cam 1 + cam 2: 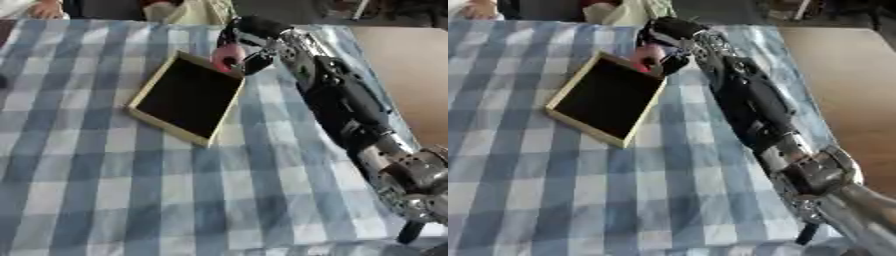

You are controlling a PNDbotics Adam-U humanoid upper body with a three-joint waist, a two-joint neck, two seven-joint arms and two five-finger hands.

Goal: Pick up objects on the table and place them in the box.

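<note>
R hand [249, 47] is extended to approx. 12 o'clock of the counter [105, 200], fingers curled round a pink object [226, 56]. Object is held at the box [188, 97] far-right corner, at its rim, not yet inside. Arm reaches long across the cloth, likely because the box sits far from the body. Box interior is dark; contents cannot be determined. Judged step: carry over the rim, then release. L hand not visible.
</note>
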